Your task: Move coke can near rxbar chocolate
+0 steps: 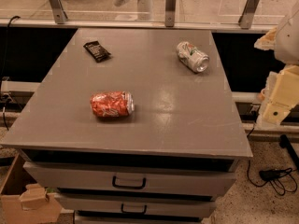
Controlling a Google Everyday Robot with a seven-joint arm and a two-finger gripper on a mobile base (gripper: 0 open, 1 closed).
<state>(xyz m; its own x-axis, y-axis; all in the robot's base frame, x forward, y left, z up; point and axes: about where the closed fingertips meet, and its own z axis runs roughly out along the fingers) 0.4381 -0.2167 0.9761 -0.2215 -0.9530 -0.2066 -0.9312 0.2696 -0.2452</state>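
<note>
From where I stand, the job looks hardly begun. The coke can (pixel 112 104) lies on its side toward the near left of the table (pixel 187 115), dented, with its silver end turned to the right. The chocolate bar (pixel 97 51) lies flat at the far left, well apart from the can, with bare tabletop between them. A second can (pixel 192 56), silver-white with green markings, lies on its side at the far right and has no part in this.

The tool (pixel 279 99) hangs off the right side of the table, out past its edge and well away from the coke can. It holds nothing that I can see, and it is fully open.

So, as I judge it, everything is left to do: the tool must come across the table to the coke can, take hold of it, carry it toward the far left, and set it down just beside the bar.
</note>
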